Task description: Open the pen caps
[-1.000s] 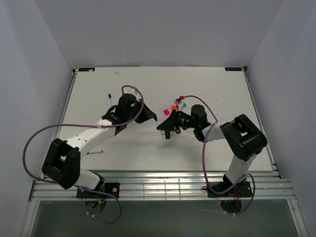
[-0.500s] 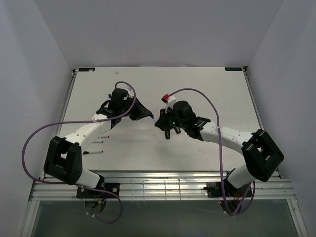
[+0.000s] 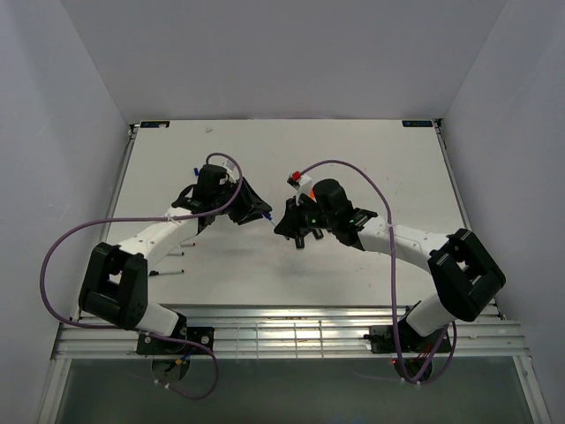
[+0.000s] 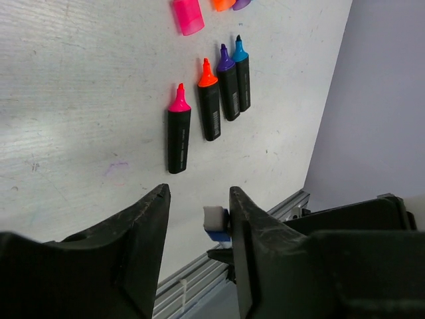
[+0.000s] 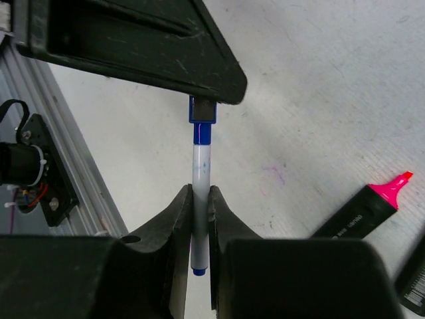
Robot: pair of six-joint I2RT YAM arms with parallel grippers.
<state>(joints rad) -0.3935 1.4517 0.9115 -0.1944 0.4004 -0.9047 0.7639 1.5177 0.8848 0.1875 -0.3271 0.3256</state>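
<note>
Blue pen cap (image 5: 202,109), a small square-ended plastic piece, sat at the top end of a thin white pen (image 5: 201,169), which the right gripper (image 5: 201,199) clamped around its lower barrel. At that top end the left gripper (image 4: 198,199) stood with its jaws parted, the cap between them and close against one finger rather than pinched. Whether it had come free of the pen could not be told. Farther out on the white table (image 4: 80,100) lay four stubby black markers (image 4: 178,139) side by side, their pink, orange, purple and cyan tips bare. Beyond them lay a loose pink cap (image 4: 187,14), an orange cap (image 4: 222,3) and a purple cap (image 4: 242,3). The markers looked finished, and this pen seemed the step in hand.
</note>
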